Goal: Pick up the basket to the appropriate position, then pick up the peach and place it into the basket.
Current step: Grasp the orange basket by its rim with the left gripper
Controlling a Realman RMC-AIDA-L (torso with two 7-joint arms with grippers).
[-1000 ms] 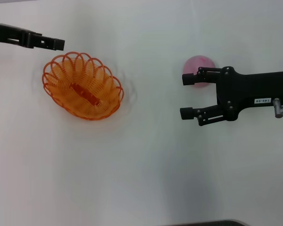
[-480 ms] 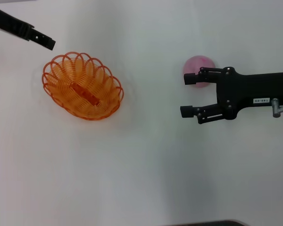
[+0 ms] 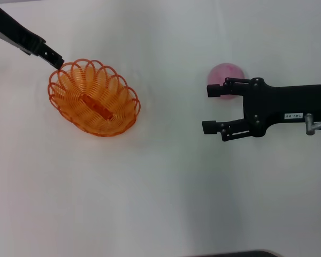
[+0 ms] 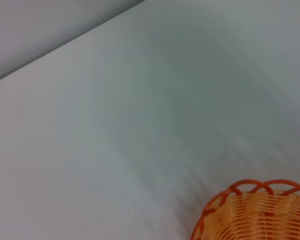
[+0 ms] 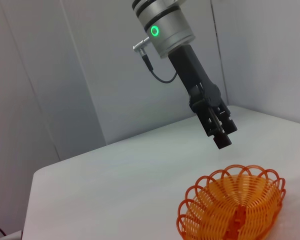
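The basket [image 3: 93, 98] is set on the white desk [image 3: 160, 193] in the left half of the head view, its long axis running from far left to near right, and nothing is seen inside it but an orange ridge along its bottom. Part of its looped rim is also caught in the left wrist view [image 4: 255, 212], and most of it is seen from the right wrist view [image 5: 232, 210].

The left gripper [image 3: 54, 58] is held above the desk at the basket's far left rim, slanting down from the far left corner. In the right wrist view [image 5: 222, 135] its fingers are seen open just over the rim, with nothing between them.

The peach [image 3: 226, 80] is found on the desk to the right, well apart from the basket. The right gripper [image 3: 211, 108] is pointed leftward on the peach's near side, its fingers spread wide and empty. The far finger [image 3: 220, 90] is overlapped with the peach's near edge in the head view; contact cannot be told.
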